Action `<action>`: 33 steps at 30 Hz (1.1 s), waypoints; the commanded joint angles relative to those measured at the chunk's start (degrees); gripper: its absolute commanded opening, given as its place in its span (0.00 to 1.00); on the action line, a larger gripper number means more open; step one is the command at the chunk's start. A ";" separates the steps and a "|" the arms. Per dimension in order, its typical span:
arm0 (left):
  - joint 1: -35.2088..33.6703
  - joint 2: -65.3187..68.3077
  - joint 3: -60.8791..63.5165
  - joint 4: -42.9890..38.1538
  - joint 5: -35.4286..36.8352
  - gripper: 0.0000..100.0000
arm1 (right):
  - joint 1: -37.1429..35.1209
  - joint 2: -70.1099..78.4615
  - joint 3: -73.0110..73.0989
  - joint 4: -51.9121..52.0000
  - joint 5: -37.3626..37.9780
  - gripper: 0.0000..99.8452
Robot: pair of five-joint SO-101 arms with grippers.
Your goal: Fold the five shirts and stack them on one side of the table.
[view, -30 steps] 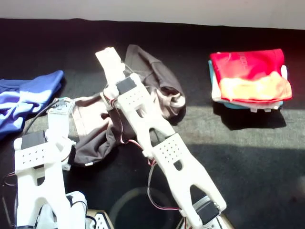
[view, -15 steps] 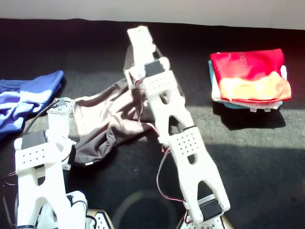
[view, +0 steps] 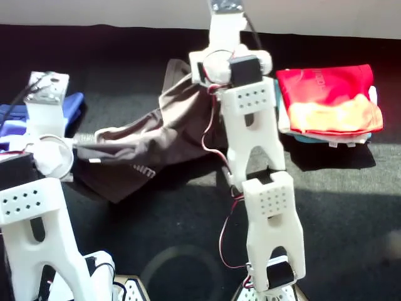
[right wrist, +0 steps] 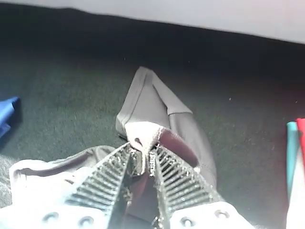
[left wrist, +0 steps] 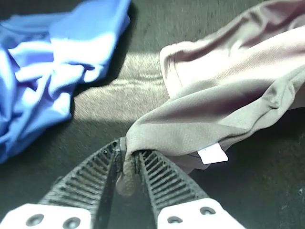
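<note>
left end effector (left wrist: pixel 127 149) clamped on a hem edge of the grey shirt (view: pixel 150 135), right end effector (right wrist: pixel 143 153) pinching another bunched edge of it. the shirt spans between the two, lower part draped on the black tabletop (view: pixel 351 207). blue shirt (left wrist: pixel 47 67) lies crumpled just beside the left end effector, on the side away from the right one. stack of folded shirts (view: pixel 329 103), red on top, sits near the right end effector, on its side away from the left one.
</note>
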State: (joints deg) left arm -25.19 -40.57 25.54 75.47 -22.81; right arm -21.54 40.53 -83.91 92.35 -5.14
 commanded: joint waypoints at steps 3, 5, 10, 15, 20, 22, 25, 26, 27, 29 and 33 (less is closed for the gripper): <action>1.27 -0.84 -16.40 1.67 1.49 0.01 | 3.82 -13.85 -0.57 0.22 5.36 0.01; 1.27 -0.92 -20.70 1.85 2.11 0.01 | 4.79 -18.15 -0.57 0.31 6.51 0.01; 1.27 -1.36 -28.70 2.46 2.11 0.01 | 7.25 -29.32 -0.57 0.31 8.62 0.01; 4.35 -1.36 -38.02 7.82 2.11 0.01 | 7.60 -38.64 -0.40 0.22 11.08 0.01; 11.12 -1.36 -48.40 14.77 2.11 0.01 | 7.60 -44.97 -0.48 -0.66 12.31 0.01; 11.21 -1.36 -52.09 15.74 2.11 0.01 | 7.60 -47.34 -0.48 -0.92 14.68 0.01; 11.12 -1.36 -55.52 16.09 2.11 0.01 | 7.60 -51.12 -0.48 -1.98 17.05 0.01; 11.12 -1.36 -56.04 16.09 2.11 0.01 | 7.60 -52.35 -0.31 -2.68 17.85 0.01; 11.12 -1.36 -56.22 16.09 2.11 0.01 | 7.60 -53.67 -0.22 -3.12 18.64 0.01; 11.12 -1.36 -56.22 16.09 2.11 0.01 | 7.60 -55.96 -0.04 -4.18 20.13 0.01; 11.12 -1.36 -55.96 16.09 2.11 0.01 | 7.60 -59.03 -0.04 -6.29 23.30 0.01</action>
State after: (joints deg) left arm -14.73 -42.15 -29.32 91.38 -21.05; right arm -14.68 -16.88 -84.18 88.22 15.96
